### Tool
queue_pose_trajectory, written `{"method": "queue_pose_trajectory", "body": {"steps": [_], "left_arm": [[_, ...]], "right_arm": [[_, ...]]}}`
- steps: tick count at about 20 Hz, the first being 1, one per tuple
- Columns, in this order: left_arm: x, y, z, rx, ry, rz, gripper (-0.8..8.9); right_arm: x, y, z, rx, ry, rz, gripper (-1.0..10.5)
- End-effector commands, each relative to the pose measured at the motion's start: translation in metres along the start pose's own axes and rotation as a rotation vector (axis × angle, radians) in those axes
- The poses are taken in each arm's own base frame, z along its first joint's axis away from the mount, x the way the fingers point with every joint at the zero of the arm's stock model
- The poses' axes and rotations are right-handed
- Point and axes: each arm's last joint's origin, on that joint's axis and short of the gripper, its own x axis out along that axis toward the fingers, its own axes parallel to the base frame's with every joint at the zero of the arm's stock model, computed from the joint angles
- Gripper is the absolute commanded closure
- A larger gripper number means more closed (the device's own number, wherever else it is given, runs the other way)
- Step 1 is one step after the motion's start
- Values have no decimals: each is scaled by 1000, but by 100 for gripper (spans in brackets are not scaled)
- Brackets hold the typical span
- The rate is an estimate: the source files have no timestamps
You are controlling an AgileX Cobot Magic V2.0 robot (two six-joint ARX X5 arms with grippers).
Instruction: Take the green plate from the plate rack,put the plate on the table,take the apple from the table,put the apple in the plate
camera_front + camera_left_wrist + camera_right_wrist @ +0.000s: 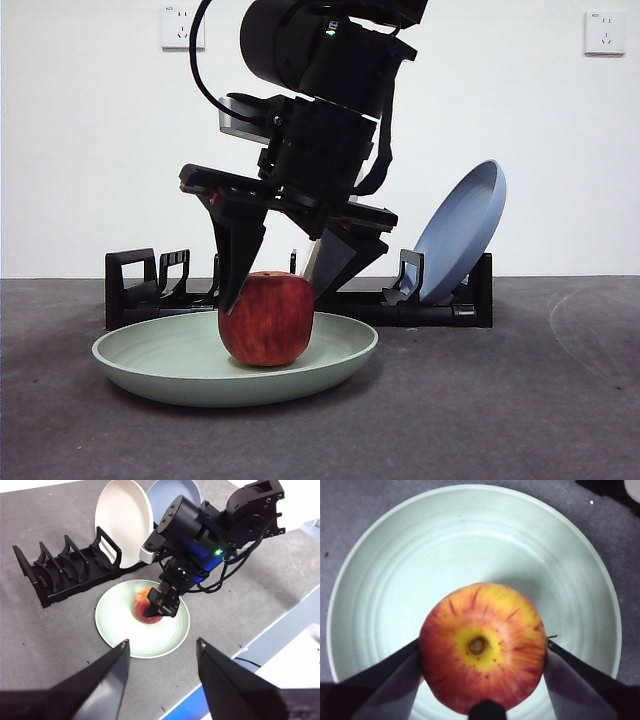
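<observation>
Apple: large red apple with yellowish streaks [267,318] sat upright at the lower centre of the front view, resting inside the pale sage-green round plate with a raised rim [150,372]; its orange-yellow stem hollow faced straight up at the right wrist camera.

Plate: it lay flat on the dark grey rough table [560,400], just in front of the long low black plastic plate rack [140,290].

Right gripper: right gripper [275,285] came down from the top of the front view directly over the apple, one black jaw on each flank of the fruit; in the right wrist view both jaws looked to touch the skin, so it was judged to be clasping the apple and not yet released.

Left gripper: left gripper [162,672] hung high and well apart from the plate, jaws part open with nothing between them, waiting.

Key relation: apple lay straight below the right gripper, stem axis vertical and in line with the wrist; the right arm was by far the nearer.

Coming move, as judged: jaws needed only to part sideways and the arm to lift straight up, clear of the apple's widest part.

Rack contents: cream-white plate [124,520] and blue plate [465,225] stood leaning in the rack, at the upper middle of the left wrist view.
</observation>
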Motion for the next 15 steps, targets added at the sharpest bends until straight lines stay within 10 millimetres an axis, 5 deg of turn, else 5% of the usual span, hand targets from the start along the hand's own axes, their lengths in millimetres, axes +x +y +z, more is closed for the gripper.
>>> {"method": "queue_pose_trajectory", "body": {"steps": [1,8,15], "left_arm": [[0,0,-1,-5,0,2,590],[0,0,0,-5,0,1,590],[0,0,0,-17,-1,1,590]], "right_arm": [[6,0,-3,-6,33,-6,415],[-2,1,3,-4,50,-5,402],[-38,8,31,-11,37,5,407]]}}
